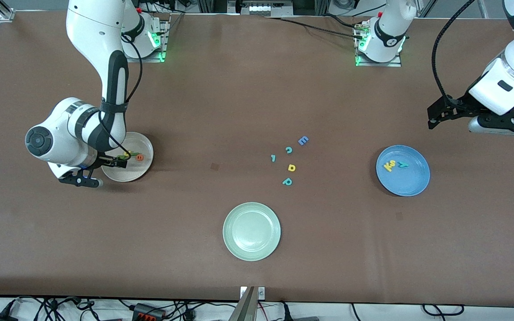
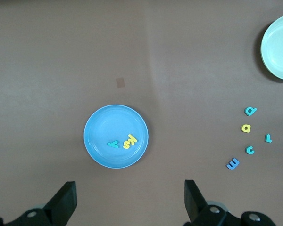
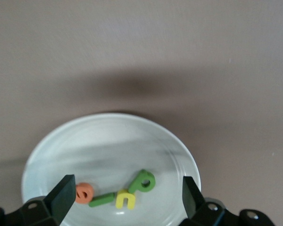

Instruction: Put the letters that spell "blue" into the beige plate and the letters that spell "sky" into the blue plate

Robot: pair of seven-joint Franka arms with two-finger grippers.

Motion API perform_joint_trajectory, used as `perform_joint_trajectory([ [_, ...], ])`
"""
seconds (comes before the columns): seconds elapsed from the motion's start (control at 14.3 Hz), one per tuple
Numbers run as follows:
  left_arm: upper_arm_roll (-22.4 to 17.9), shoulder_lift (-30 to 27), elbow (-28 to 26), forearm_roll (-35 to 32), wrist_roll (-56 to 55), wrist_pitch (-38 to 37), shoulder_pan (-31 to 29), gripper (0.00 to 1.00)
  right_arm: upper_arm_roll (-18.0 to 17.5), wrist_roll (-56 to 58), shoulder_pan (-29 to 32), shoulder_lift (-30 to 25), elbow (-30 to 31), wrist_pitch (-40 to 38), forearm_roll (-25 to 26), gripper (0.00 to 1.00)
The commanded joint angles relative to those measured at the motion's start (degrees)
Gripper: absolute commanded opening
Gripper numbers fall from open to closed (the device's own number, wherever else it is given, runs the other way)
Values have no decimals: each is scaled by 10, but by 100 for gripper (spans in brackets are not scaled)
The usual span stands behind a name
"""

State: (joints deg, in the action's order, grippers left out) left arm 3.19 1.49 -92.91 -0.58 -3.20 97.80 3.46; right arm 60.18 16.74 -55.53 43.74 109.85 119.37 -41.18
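Note:
The beige plate lies toward the right arm's end of the table. In it rest the orange e, green l, yellow u and olive-green b, close together. My right gripper hangs open just over these letters and holds nothing. The blue plate lies toward the left arm's end; inside it are the yellow k, yellow s and teal y. My left gripper is open and empty, raised over bare table beside the blue plate.
A pale green plate sits near the front camera at the table's middle. Loose letters lie between the plates: a blue E, teal c, a small teal letter, yellow d and teal p.

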Motion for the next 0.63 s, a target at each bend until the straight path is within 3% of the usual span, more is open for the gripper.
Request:
perform_joint_trajectory([
  [0.0, 0, 10, 21, 10, -1, -14, 1, 100, -2, 0, 14, -1, -62, -18, -3, 100],
  [0.21, 0, 11, 21, 10, -1, -14, 1, 100, -6, -17, 21, -3, -102, -32, -16, 100],
  [0.35, 0, 11, 21, 10, -1, -14, 1, 100, -65, -57, 75, -21, -160, -45, 16, 100],
  [0.42, 0, 11, 21, 10, -1, -14, 1, 100, -110, -84, 110, -40, -182, -56, 67, 100],
  [0.56, 0, 11, 21, 10, -1, -14, 1, 100, -166, -142, 147, -84, -199, -59, 152, 100],
])
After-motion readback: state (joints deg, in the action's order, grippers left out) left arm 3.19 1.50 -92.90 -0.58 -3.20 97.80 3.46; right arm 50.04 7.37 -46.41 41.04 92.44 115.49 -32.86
